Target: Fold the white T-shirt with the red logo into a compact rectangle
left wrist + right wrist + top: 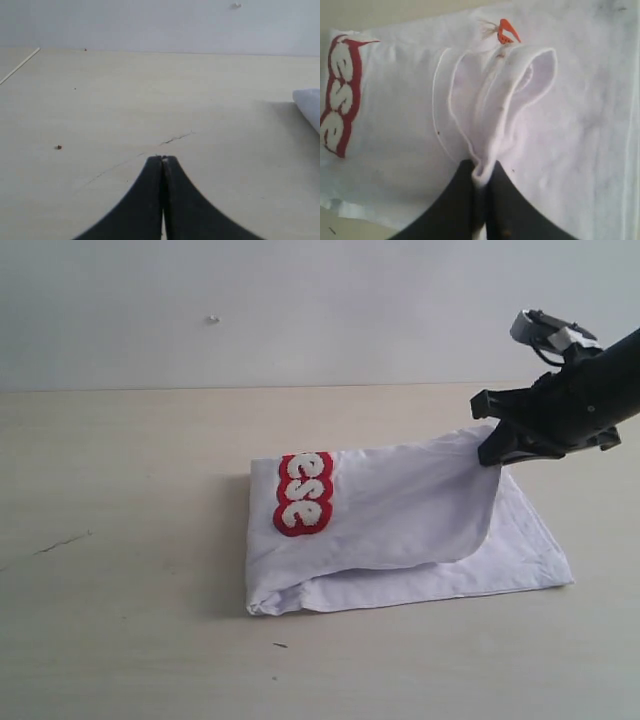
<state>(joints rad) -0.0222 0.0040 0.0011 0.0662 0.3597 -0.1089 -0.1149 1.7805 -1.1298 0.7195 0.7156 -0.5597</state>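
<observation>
The white T-shirt [400, 525] lies partly folded in the middle of the table, with the red logo [303, 492] at its left end. My right gripper [492, 455] is shut on the shirt's right upper edge and holds that edge lifted off the table. In the right wrist view the collar [492, 115] with its small orange tag [507, 31] runs up from the pinched cloth in my right gripper [482, 172], and the logo [340, 95] shows at one side. My left gripper [163, 159] is shut and empty over bare table, with a corner of the shirt [309, 106] at the frame's edge.
The pale wooden table [130, 620] spreads wide around the shirt, with a thin dark crack [60, 542] on its left part. A plain white wall [300, 300] rises behind the table's far edge.
</observation>
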